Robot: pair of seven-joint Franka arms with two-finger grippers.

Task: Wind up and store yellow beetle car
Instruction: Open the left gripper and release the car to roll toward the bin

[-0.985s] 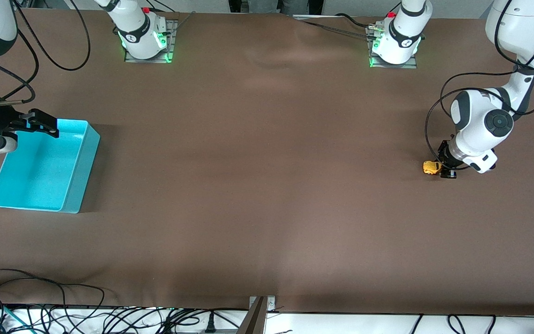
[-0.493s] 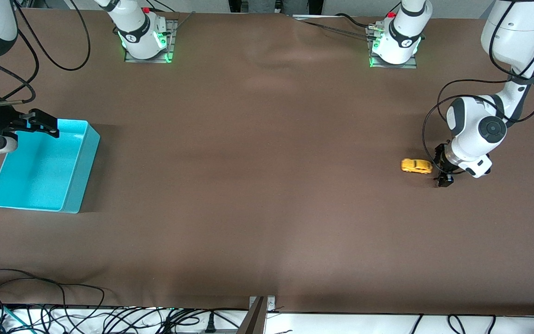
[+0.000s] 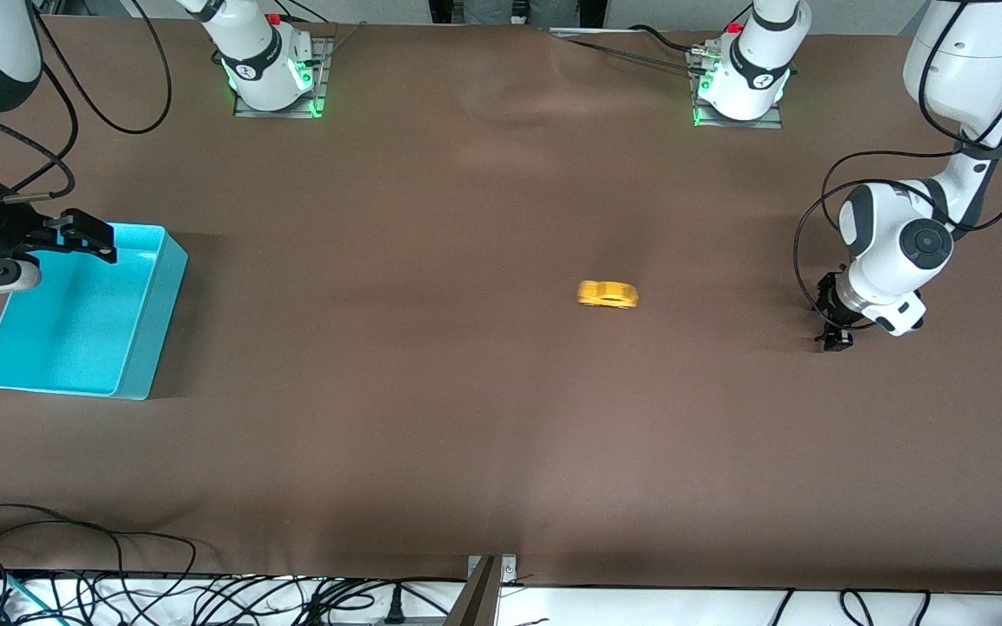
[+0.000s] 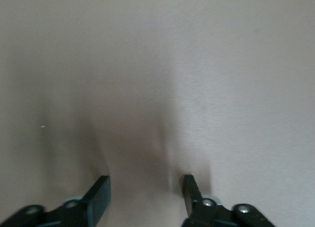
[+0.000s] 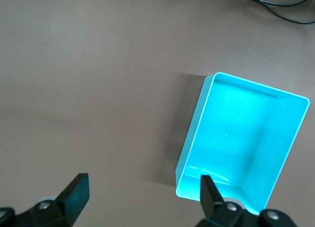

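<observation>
The yellow beetle car (image 3: 607,294) has run on since half a sec ago: then it sat just beside the left end effector (image 3: 831,320), now it's out on open bench (image 3: 484,417) near the middle, well apart from that end effector and blurred along its length. A sec ago it was right at the fingers. It's on its wheels, alone, touching nothing but the cloth, roughly level w/ the left end effector in distance from the front cam.

Left end effector: low over the bench at the left arm's end, barely shifted from half a sec ago, fingers (image 4: 98,197) spread apart w/ nothing between them; the left wrist view shows only bare cloth betw. the two black pads.

Right end effector (image 3: 83,235): hangs over the bin's (image 3: 149,335) farther rim at the right arm's end, about where it was before, fingers (image 5: 76,190) wide apart, empty. That arm waits.

Shapes/materials: car is small, rounded, bright yellow. Bin is turquoise, smooth, rectangular, open-topped w/ rounded corners, nothing inside. Bench cover is brown matte cloth w/ soft wrinkles.
</observation>
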